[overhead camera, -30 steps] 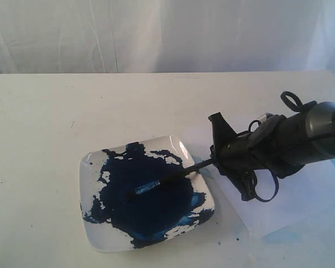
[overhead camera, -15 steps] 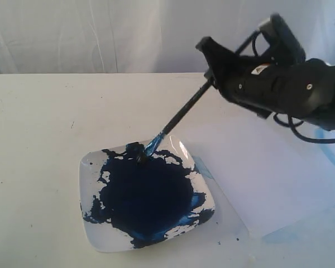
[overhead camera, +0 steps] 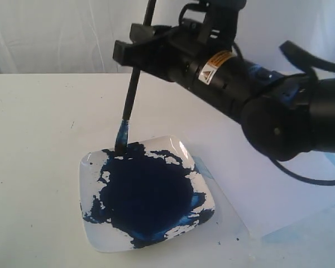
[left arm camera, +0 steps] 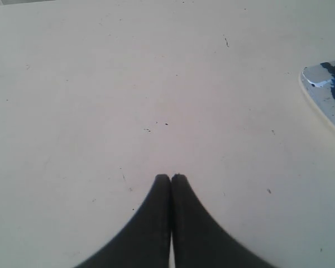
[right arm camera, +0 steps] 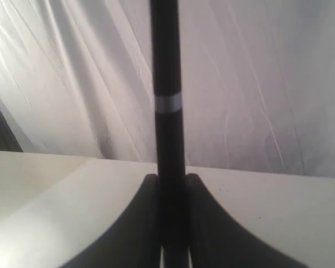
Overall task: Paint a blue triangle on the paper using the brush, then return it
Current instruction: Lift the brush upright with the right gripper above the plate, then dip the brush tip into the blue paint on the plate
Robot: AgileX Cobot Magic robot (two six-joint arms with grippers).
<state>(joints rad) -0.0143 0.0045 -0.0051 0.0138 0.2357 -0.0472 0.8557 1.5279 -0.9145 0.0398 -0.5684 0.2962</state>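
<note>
One brush: black handle, silver band; blue-stained bristles

Lab setup: white table, draped backdrop

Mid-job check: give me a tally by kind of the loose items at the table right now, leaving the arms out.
long thin black-handled paintbrush: 1
white square plate smeared with dark blue paint: 1
plain white paper sheet: 1
Total: 3
</note>
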